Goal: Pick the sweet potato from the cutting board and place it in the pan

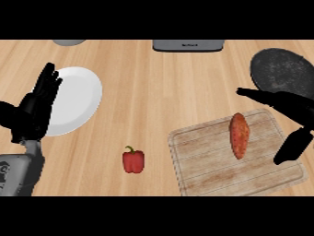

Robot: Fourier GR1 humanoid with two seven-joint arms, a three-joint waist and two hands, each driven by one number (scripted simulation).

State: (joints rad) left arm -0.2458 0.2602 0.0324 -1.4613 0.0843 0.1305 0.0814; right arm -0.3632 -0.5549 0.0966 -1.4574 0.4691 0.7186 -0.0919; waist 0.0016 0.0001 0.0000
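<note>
Wood counter (159, 83): red pepper (133, 160) left of cutting board (213, 166), right hand (302, 113) spread wide.

Left hand (29, 113) rests open at the view's left edge, fingers up — right hand (302, 115) spread open at the right, thumb hanging down.

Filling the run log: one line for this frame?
stage: pre-grasp | potato: on board | pan: holds nothing | right hand: open, beside potato | left hand: open, resting at left
</note>
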